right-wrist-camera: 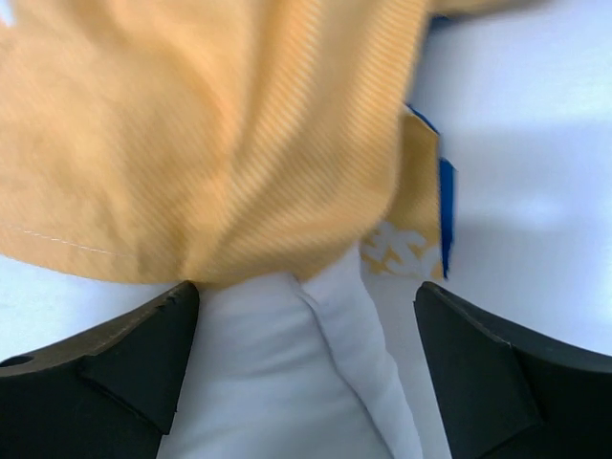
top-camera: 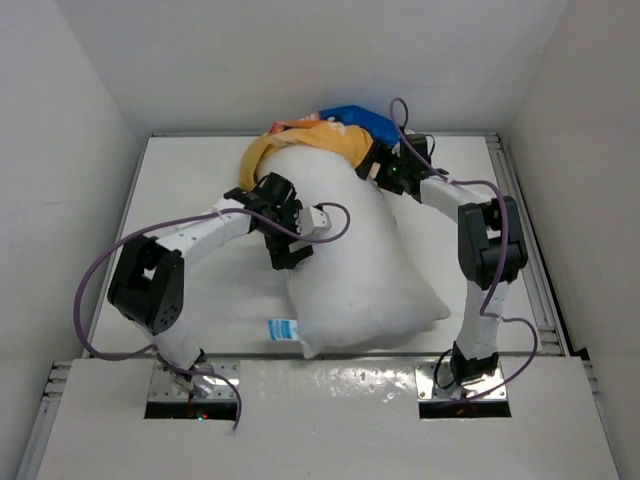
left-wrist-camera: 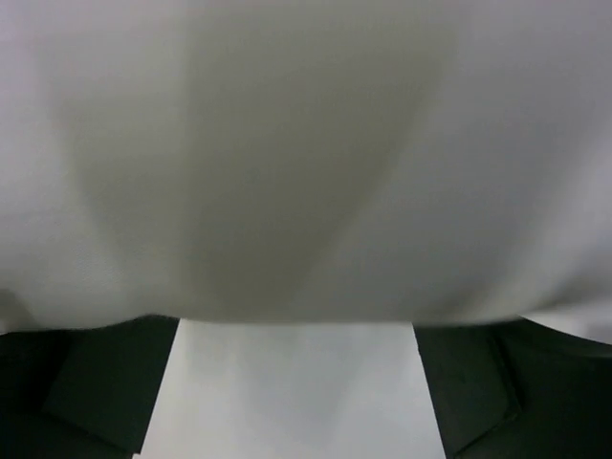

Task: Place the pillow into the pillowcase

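Note:
The plump white pillow (top-camera: 350, 270) lies slantwise across the table, its small blue-and-white tag (top-camera: 283, 328) at the near left corner. Its far end is tucked under the bunched pillowcase (top-camera: 300, 140), orange-yellow with a blue part (top-camera: 360, 120) behind. My left gripper (top-camera: 285, 255) is at the pillow's left flank. In the left wrist view the pillow (left-wrist-camera: 306, 153) bulges just past the open gripper (left-wrist-camera: 296, 382), with bare table between the fingers. My right gripper (top-camera: 375, 165) is at the far right by the case mouth. It is open (right-wrist-camera: 306, 354), straddling a white pillow fold (right-wrist-camera: 277, 373) under the orange fabric (right-wrist-camera: 210, 134).
The white table (top-camera: 200, 180) is boxed in by white walls on three sides. A raised rail (top-camera: 525, 230) runs along its right edge. Purple cables (top-camera: 110, 260) loop from both arms. A blue hem (right-wrist-camera: 446, 210) of the case hangs at the right of the right wrist view.

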